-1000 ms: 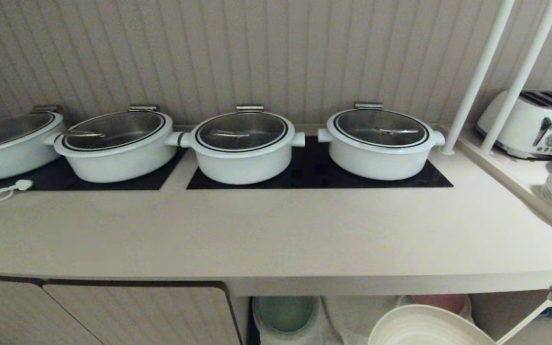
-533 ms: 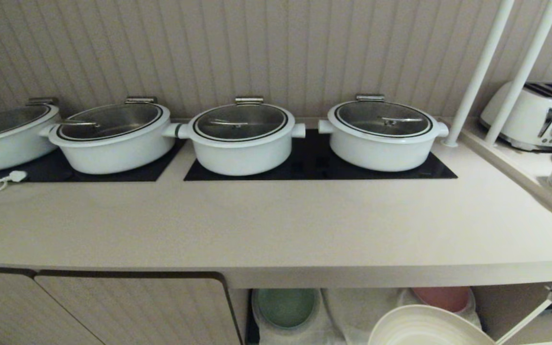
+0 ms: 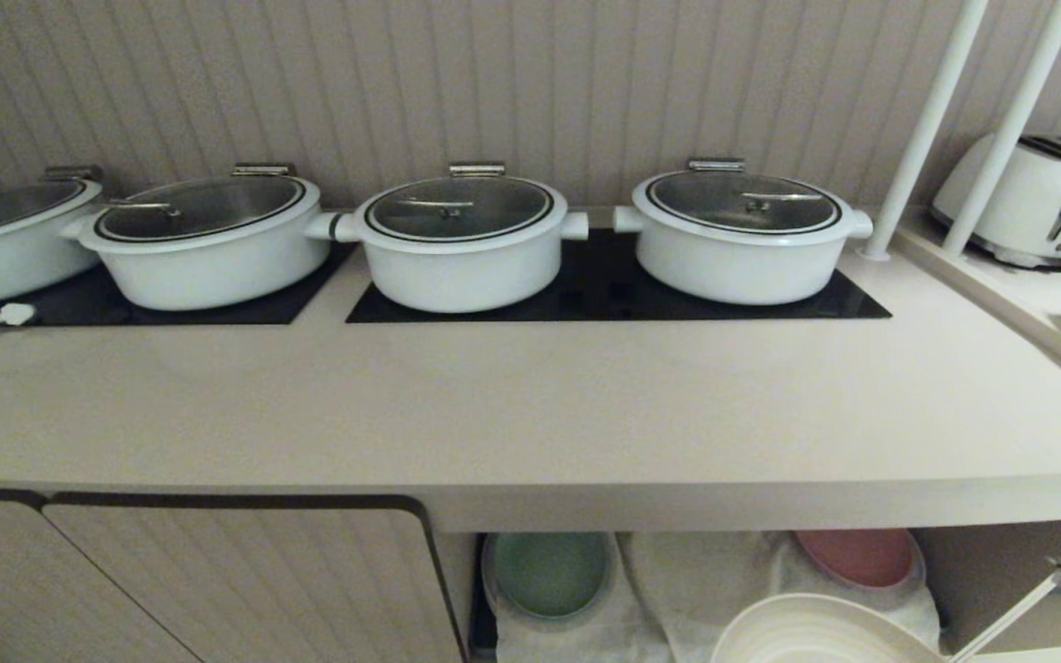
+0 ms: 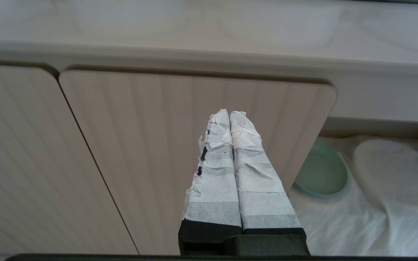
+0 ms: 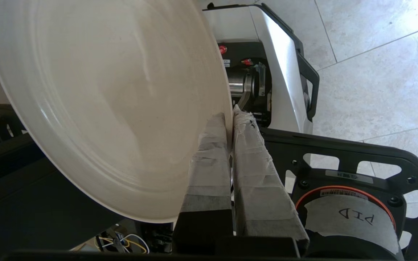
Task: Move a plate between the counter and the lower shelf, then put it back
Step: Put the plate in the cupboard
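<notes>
Over the last second the whole head view has slid: the four pots and the table sit higher in the frame, and more of the lower shelf shows beneath the table's front edge. That is the camera sinking as the torso bends, not the things moving. The plate has kept its place at the bottom edge of the view, in front of the shelf opening. This reads as the robot stooping to carry the plate down toward the shelf, so the first leg of the task looks under way, with the plate not yet set down.

In the right wrist view the right pincer is clenched on the plate's rim, its taped fingers pinching the edge while the plate's broad face spreads away from them, tilted. Whether the plate already overlaps the white cloth cannot be told from above. The green plate and pink plate lie on that cloth.

The left pincer is clenched empty, parked before the ribbed cabinet door.
</notes>
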